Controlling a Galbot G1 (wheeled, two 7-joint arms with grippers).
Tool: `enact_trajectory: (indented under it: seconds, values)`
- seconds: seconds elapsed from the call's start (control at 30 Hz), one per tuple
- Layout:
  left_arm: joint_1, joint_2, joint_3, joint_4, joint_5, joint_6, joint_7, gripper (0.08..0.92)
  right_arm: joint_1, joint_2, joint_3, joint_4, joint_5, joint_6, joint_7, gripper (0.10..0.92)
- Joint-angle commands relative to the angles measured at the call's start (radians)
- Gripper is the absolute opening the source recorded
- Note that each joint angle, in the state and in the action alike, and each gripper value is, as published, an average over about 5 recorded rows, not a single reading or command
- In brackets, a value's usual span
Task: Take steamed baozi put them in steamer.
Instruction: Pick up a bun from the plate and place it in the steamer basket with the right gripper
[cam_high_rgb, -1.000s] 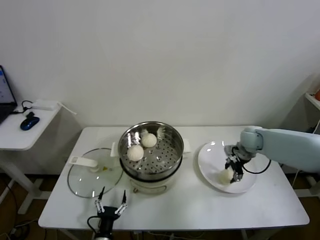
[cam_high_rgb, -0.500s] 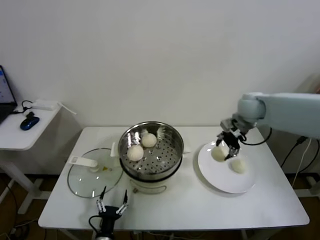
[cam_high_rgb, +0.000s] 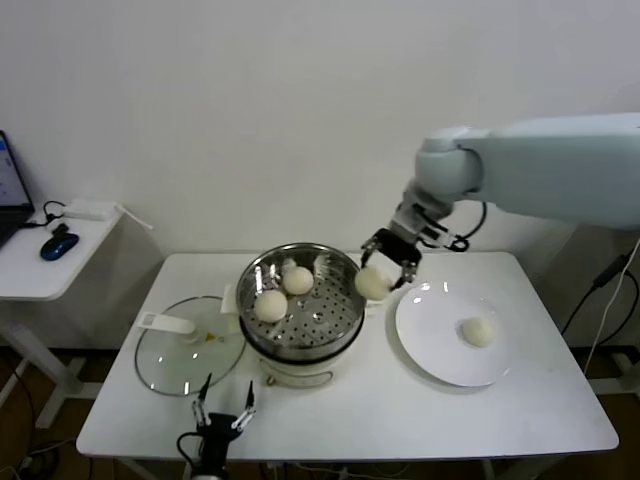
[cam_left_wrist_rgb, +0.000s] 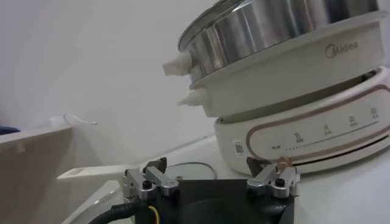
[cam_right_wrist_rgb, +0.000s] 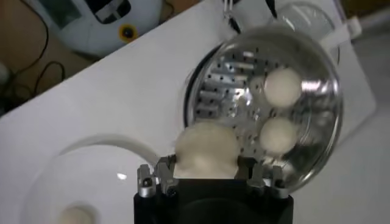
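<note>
My right gripper (cam_high_rgb: 386, 268) is shut on a steamed baozi (cam_high_rgb: 372, 283) and hangs in the air just beside the right rim of the steamer (cam_high_rgb: 340, 275). In the right wrist view that bun (cam_right_wrist_rgb: 206, 148) fills the gap between the fingers, over the edge of the steel steamer (cam_right_wrist_rgb: 329, 91). Two baozi (cam_high_rgb: 271, 305) (cam_high_rgb: 297, 280) lie on the perforated tray inside. Another baozi (cam_high_rgb: 478, 331) rests on the white plate (cam_high_rgb: 440, 350). My left gripper (cam_high_rgb: 222, 405) is parked low at the table's front edge, open and holding nothing.
A glass lid (cam_high_rgb: 190, 350) with a white handle lies flat left of the steamer, just beyond the left gripper. The steamer's white base (cam_left_wrist_rgb: 304, 122) stands close in front of the left wrist. A side table with a mouse (cam_high_rgb: 55, 245) stands at the far left.
The right gripper lifted a baozi off the plate and carried it up and left to the steamer's right rim. One baozi stays on the plate. The left arm has not moved.
</note>
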Motion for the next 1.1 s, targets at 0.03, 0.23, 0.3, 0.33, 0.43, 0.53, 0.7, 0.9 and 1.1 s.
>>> enact_trajectory:
  seconds: [0.03,0.23,0.3,0.33,0.43,0.53,0.7,0.9,1.1]
  values:
    - [0.008,-0.001,0.002,-0.027,-0.013,0.006,-0.001,0.823,-0.085,0.224,0.083,-0.070,-0.156,0.183,0.049,0.679]
    - [0.006,0.000,0.002,-0.051,-0.012,0.017,-0.001,0.823,-0.249,0.300,0.101,-0.170,-0.238,0.189,0.066,0.679]
    - [0.004,0.000,0.001,-0.049,-0.013,0.018,-0.001,0.823,-0.292,0.318,0.104,-0.207,-0.252,0.189,0.068,0.679]
    - [0.004,0.000,0.000,-0.049,-0.014,0.018,-0.001,0.823,-0.311,0.325,0.104,-0.225,-0.257,0.190,0.069,0.679]
    - [0.004,0.001,-0.002,-0.044,-0.016,0.017,-0.002,0.823,-0.356,0.346,0.105,-0.278,-0.273,0.199,0.073,0.679]
    - [0.003,0.000,-0.002,-0.038,-0.017,0.015,-0.003,0.823,-0.388,0.363,0.104,-0.320,-0.277,0.208,0.075,0.679]
    - [0.001,0.000,-0.003,-0.031,-0.017,0.012,-0.003,0.823,-0.415,0.381,0.102,-0.351,-0.266,0.213,0.072,0.679]
    - [0.001,0.001,-0.007,-0.032,-0.018,0.012,-0.003,0.823,-0.408,0.385,0.100,-0.354,-0.253,0.223,0.061,0.681]
    - [0.007,0.003,-0.009,-0.038,-0.018,0.012,-0.002,0.823,-0.308,0.360,0.075,-0.347,-0.185,0.261,0.033,0.763]
